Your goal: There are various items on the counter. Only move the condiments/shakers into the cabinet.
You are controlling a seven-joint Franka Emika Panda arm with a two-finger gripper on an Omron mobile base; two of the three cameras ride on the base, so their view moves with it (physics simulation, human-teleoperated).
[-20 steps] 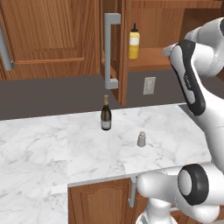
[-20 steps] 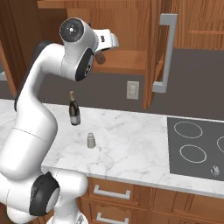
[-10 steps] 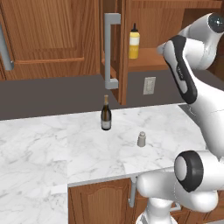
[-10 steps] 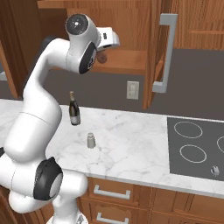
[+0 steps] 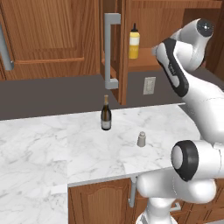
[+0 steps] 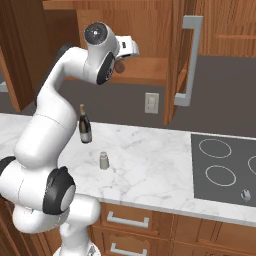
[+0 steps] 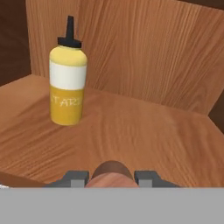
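While visible from the right base, jaws [image 7: 111, 179] clamped around brown shaker [image 7: 110, 174] beside yellow squeeze bottle [image 7: 67, 78].

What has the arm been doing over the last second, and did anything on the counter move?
The arm has swung its hand further in over the cabinet shelf, carrying the brown shaker between its fingers; the gripper has not let go. The yellow bottle on the shelf, the wine bottle and the grey shaker on the counter stayed put.
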